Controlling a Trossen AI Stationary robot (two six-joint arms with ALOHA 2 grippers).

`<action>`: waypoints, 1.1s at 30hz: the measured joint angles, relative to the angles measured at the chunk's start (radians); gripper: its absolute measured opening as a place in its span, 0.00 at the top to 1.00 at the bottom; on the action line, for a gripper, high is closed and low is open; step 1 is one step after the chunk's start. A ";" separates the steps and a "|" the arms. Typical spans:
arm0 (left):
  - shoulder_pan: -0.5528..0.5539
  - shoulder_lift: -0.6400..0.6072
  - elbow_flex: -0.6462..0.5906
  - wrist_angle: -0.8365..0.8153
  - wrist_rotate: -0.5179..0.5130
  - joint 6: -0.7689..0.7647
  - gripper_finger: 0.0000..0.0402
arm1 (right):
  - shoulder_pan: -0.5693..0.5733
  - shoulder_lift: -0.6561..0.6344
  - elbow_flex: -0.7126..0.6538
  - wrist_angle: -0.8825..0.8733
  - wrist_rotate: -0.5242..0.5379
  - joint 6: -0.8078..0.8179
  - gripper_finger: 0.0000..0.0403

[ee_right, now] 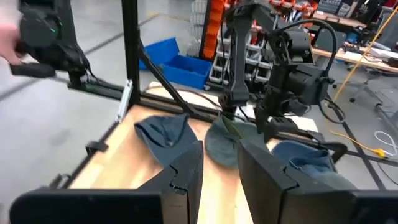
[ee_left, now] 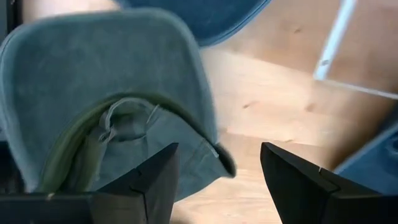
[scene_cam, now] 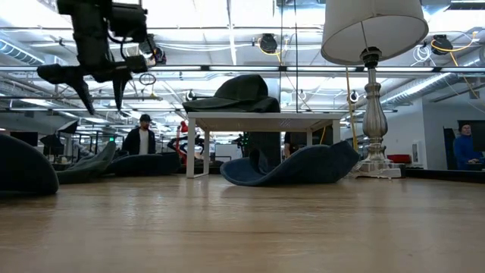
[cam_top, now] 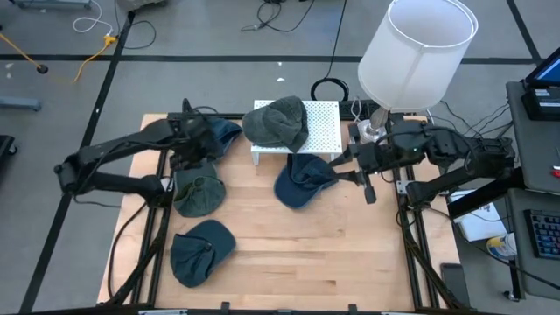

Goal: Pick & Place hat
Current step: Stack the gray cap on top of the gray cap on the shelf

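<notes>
Green hat (cam_top: pixel 198 193) was seen flat on the table, under the left gripper (ee_left: pixel 219 180) | fingers wide apart, nothing held | step: reaching | next: lowering and closing judged needed | right gripper (cam_top: pixel 368 187) partly open, nothing held

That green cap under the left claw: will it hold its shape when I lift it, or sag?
The green cap will probably sag: its crown looks like soft, creased cloth lying collapsed on the table. The brim seems stiffer and keeps its curve. It likely weighs little, so the open left claw may drag it when pushed.
</notes>
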State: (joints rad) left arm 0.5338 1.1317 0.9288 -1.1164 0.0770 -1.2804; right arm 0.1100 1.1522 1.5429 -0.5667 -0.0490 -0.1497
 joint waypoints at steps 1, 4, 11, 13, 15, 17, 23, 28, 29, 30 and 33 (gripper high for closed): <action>-0.009 0.023 0.006 -0.003 0.000 -0.011 0.43 | -0.005 0.000 0.000 -0.010 0.000 -0.009 0.77; -0.029 0.088 0.010 0.001 0.000 -0.043 0.43 | -0.016 0.000 0.000 -0.032 0.000 -0.043 0.77; -0.056 0.245 0.010 0.003 0.000 -0.061 0.43 | -0.036 0.000 0.000 -0.047 -0.004 -0.098 0.77; -0.056 0.280 0.010 0.007 -0.009 -0.063 0.43 | -0.038 0.000 0.000 -0.053 -0.003 -0.110 0.77; -0.056 0.307 0.010 0.012 -0.040 -0.064 0.43 | -0.038 0.000 0.000 -0.061 -0.003 -0.125 0.77; -0.056 0.333 0.010 0.015 -0.078 -0.064 0.43 | -0.038 0.000 0.000 -0.068 -0.003 -0.133 0.77; -0.056 0.374 0.010 0.014 -0.160 -0.076 0.43 | -0.038 0.000 0.000 -0.078 -0.004 -0.135 0.77; -0.058 0.391 0.008 0.020 -0.186 -0.063 0.43 | -0.038 0.000 0.000 -0.078 -0.004 -0.151 0.77; -0.058 0.390 0.003 0.023 -0.183 -0.061 0.43 | -0.038 0.000 0.000 -0.077 -0.004 -0.151 0.77; -0.059 0.389 -0.001 0.028 -0.180 -0.067 0.43 | -0.038 0.000 0.000 -0.077 -0.004 -0.151 0.77; -0.078 0.390 -0.013 0.047 -0.175 -0.093 0.43 | -0.038 0.000 0.000 -0.074 -0.004 -0.152 0.77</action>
State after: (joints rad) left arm 0.4554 1.5215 0.9155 -1.0698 -0.0985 -1.3736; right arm 0.0723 1.1522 1.5429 -0.6411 -0.0528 -0.3016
